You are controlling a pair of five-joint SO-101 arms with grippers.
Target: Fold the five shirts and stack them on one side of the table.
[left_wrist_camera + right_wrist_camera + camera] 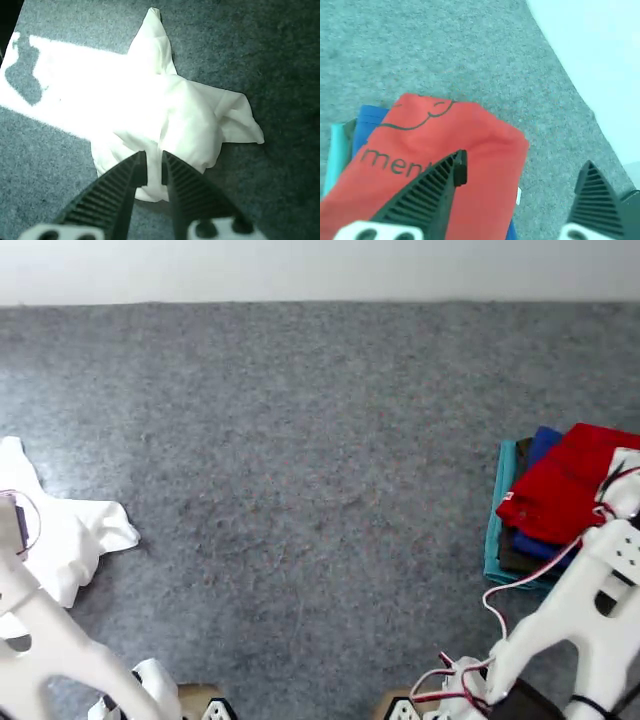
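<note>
Grey felt table bears a crumpled white shirt at one edge, folded shirts stacked opposite

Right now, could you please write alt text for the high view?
A stack of folded shirts, red on top, sits at the grey table's right edge beside the right arm. An unfolded white shirt lies at the left edge by the left arm.
</note>
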